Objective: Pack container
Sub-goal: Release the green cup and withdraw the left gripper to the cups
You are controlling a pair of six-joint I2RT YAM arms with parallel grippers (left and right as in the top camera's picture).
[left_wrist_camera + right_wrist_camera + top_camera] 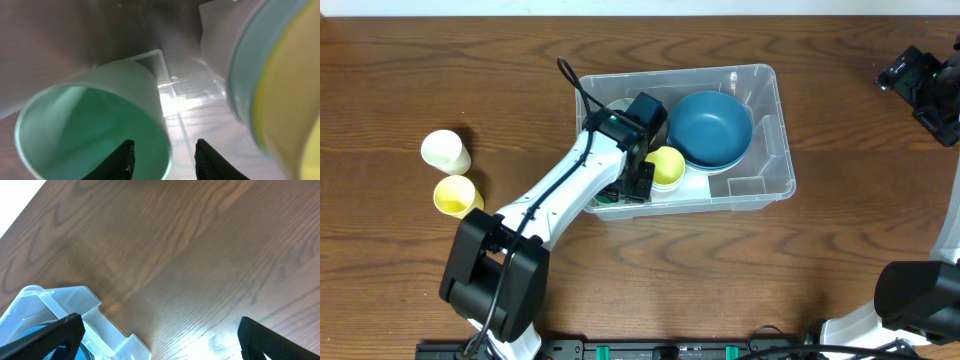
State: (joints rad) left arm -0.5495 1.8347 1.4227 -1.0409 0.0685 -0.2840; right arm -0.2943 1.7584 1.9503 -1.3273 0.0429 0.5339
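Green cup (85, 120) fills the left wrist view, its thin wall between the fingers of my left gripper (164, 160): one inside the mouth, one outside, jaws apart with a gap on either side, nothing clamped. Container (772, 105): clear bin, mid-table, slightly toward the far edge, my left arm reaching into its near-left end. Contents: blue bowl (712, 125) at the far right; inner yellow cup (668, 165) just beside the gripper. Hazard, as I judge it: on withdrawal the inside finger could catch the rim and tip or lift the green cup, and a sideways drift would knock the inner yellow cup. Outside, left, well apart from the bin: pale cup (444, 150) and loose yellow cup (453, 195), unpacked. Right gripper (160, 337): fully spread, empty, over bare table (820, 260) beside a bin corner.
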